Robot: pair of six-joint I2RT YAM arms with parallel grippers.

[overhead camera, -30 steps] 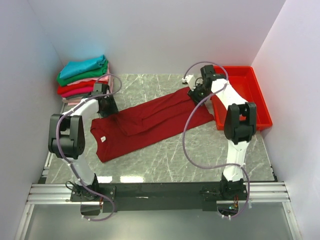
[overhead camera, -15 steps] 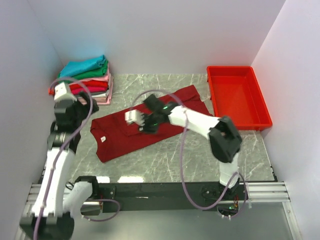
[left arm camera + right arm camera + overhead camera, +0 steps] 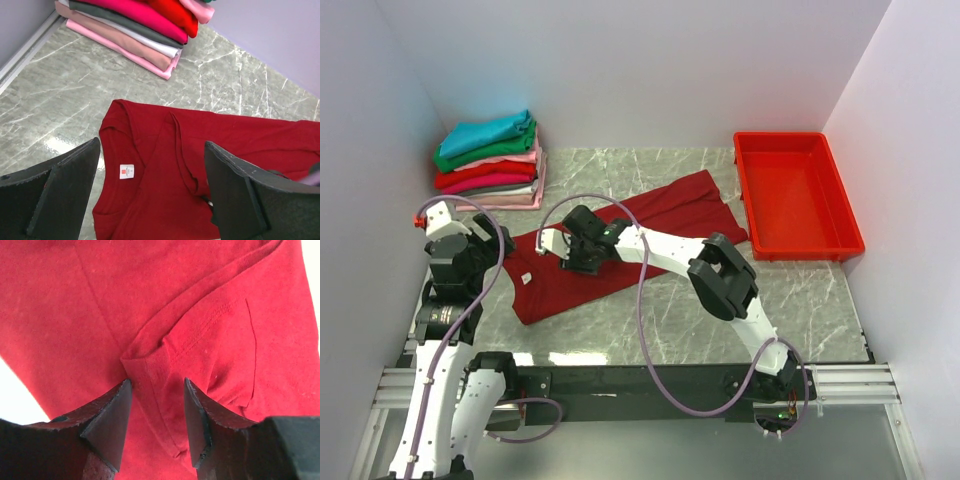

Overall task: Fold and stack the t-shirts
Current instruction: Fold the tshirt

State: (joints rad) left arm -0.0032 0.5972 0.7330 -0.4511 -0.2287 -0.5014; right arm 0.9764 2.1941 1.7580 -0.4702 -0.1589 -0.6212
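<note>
One dark red t-shirt [image 3: 665, 212] lies near stacked t-shirts [image 3: 488, 158].

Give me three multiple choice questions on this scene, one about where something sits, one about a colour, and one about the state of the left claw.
1. Where on the table does the stack of folded shirts sit?
A. far left corner
B. near right corner
C. the middle

2. What colour is the top shirt of that stack?
A. grey
B. teal
C. yellow

3. How is the left claw?
A. shut on cloth
B. shut on nothing
C. open, holding nothing

Answers:
1 A, the top view shows it in the corner where the far and left walls meet.
2 B, teal cloth lies uppermost, over a green one.
3 C, in its wrist view the fingers stand wide apart, with the dark red shirt lying flat below them.
</note>
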